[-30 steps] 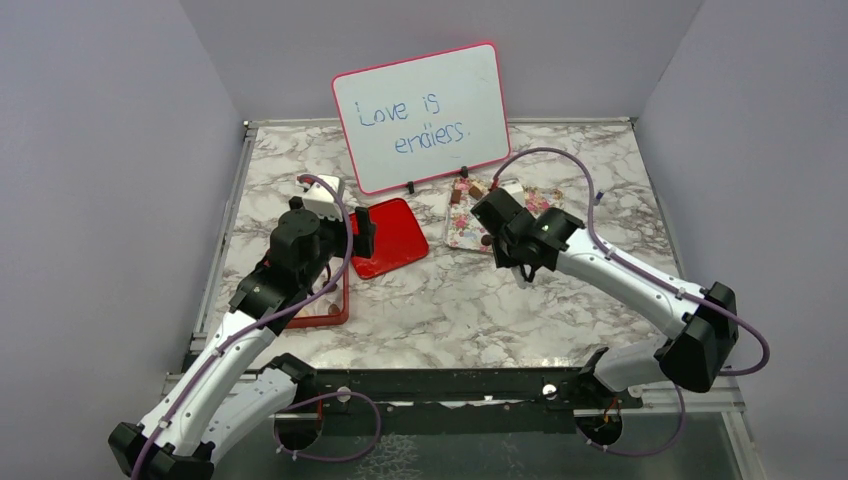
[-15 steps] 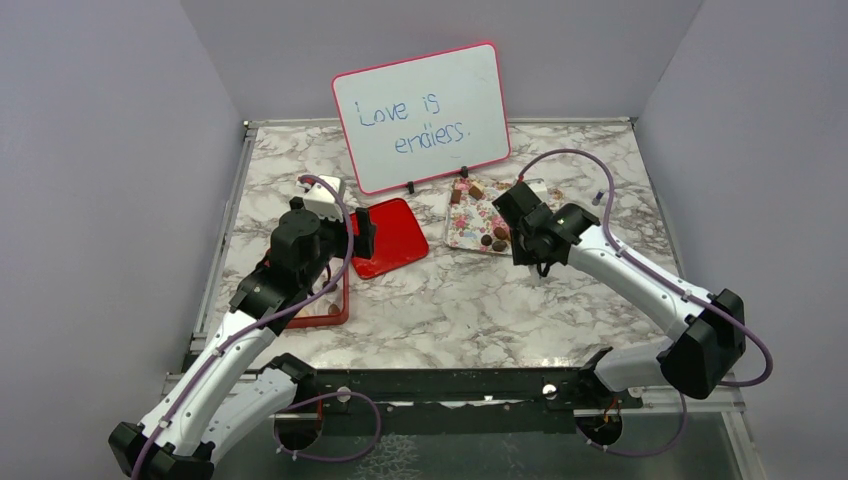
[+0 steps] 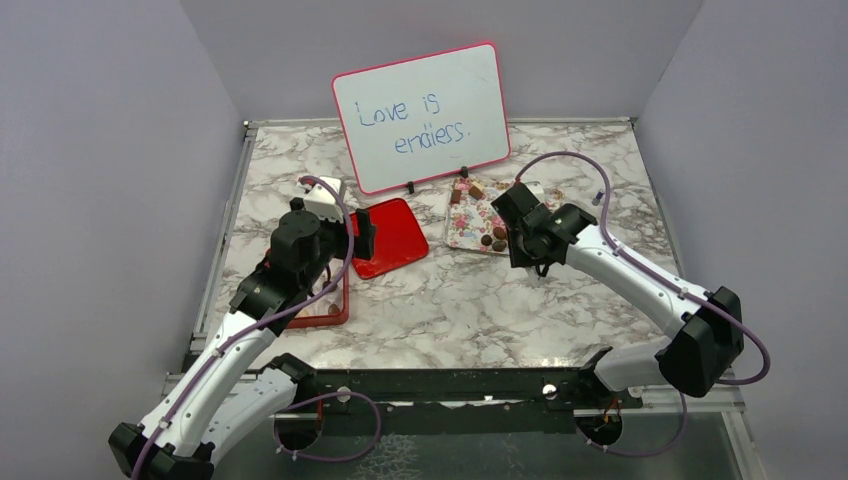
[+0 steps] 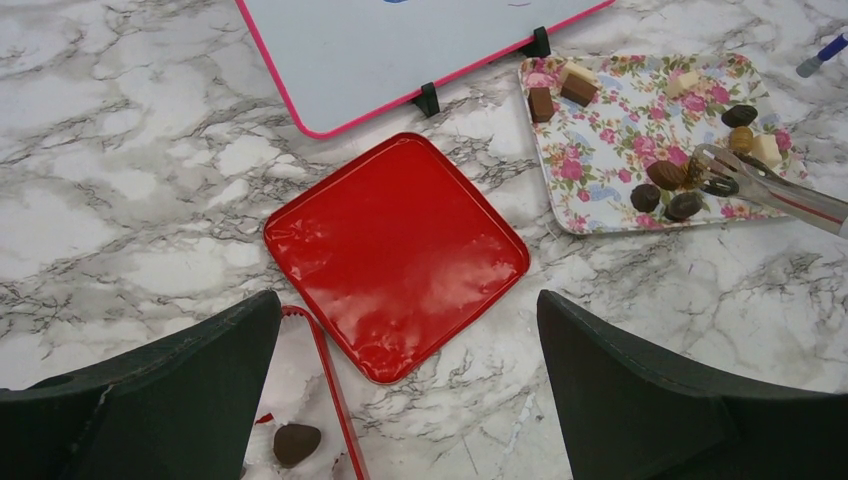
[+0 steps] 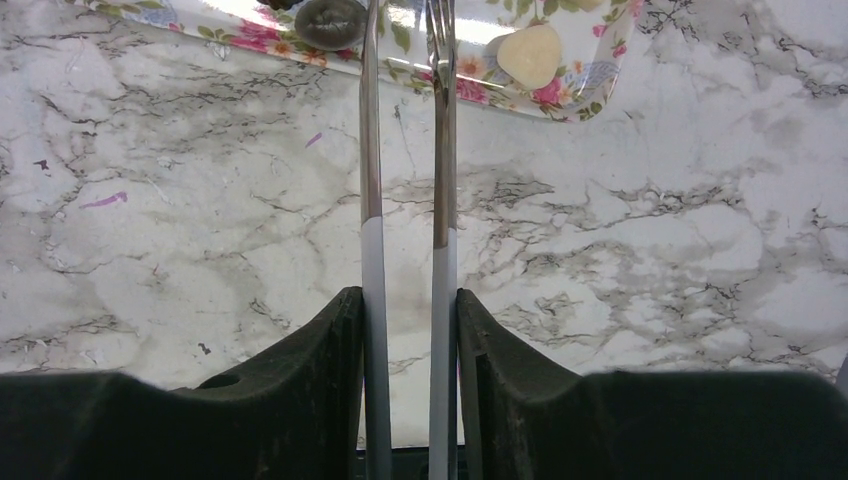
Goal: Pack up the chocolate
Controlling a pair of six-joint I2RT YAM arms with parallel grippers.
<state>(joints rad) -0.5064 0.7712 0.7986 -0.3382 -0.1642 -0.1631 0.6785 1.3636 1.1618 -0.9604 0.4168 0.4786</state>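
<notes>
Now the right gripper (image 5: pixel 405 300), clenching tongs (image 5: pixel 369 120), is reaching farther right over the tray (image 4: pixel 620 130), the left gripper (image 4: pixel 408 310) idling unmoved, spread.

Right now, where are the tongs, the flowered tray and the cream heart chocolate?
tongs (image 4: pixel 790 195), left wrist view, on a metal arm
flowered tray (image 4: pixel 620 130), left wrist view, bare patterned floor
cream heart chocolate (image 5: pixel 530 55), right wrist view, its middle

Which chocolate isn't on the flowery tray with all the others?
The dark brown rounded piece, lying alone inside the red-edged box. All the other chocolates sit on the flower-patterned tray.
</notes>
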